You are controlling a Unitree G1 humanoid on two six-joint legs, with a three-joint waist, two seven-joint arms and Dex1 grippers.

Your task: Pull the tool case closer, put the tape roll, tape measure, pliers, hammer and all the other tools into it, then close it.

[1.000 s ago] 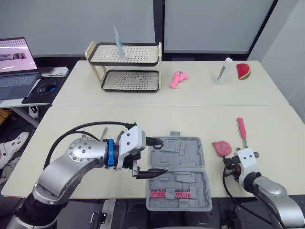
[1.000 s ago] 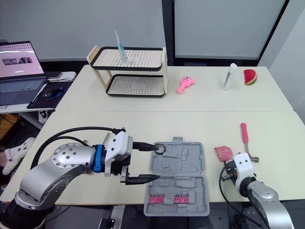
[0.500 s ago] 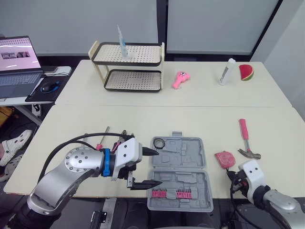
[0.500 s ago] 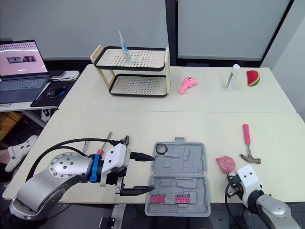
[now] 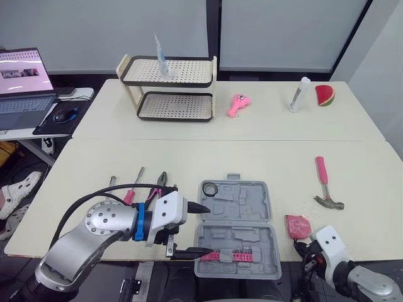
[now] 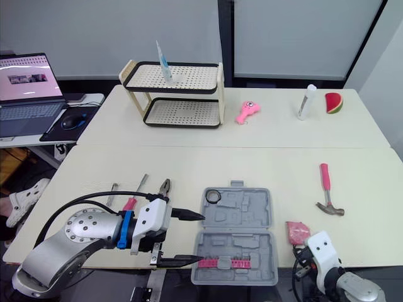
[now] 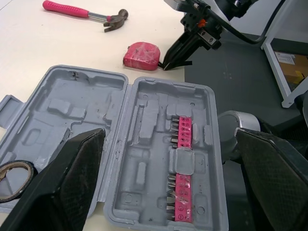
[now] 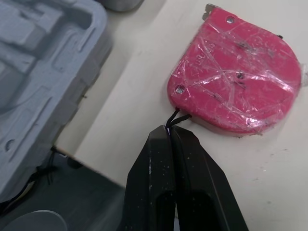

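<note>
The grey tool case point(image 5: 255, 200) lies open flat at the table's near edge, with a pink strip of bits point(image 7: 180, 163) in its near half. A black tape roll point(image 5: 210, 188) sits in the far left corner of its far half. My left gripper point(image 5: 203, 231) is open beside the case's left side, holding nothing. The pink tape measure point(image 5: 297, 225) lies right of the case. My right gripper point(image 8: 168, 131) is shut on the tape measure's black cord at the table edge. The pink-handled hammer point(image 5: 324, 184) lies farther right. Pliers point(image 5: 158, 184) and screwdrivers point(image 5: 133, 189) lie left of the case.
A two-tier perforated rack point(image 5: 167, 88) stands at the back left of the far table, with a pink toy point(image 5: 237, 104), a white tube point(image 5: 297, 94) and a watermelon slice point(image 5: 323, 94) to its right. A laptop point(image 5: 22, 82) and mouse point(image 5: 63, 115) sit on a side table at left.
My right gripper has drawn back toward the near edge, dragging the tape measure with it. My left gripper has slid back and lower beside the case. The head camera shifted earlier.
</note>
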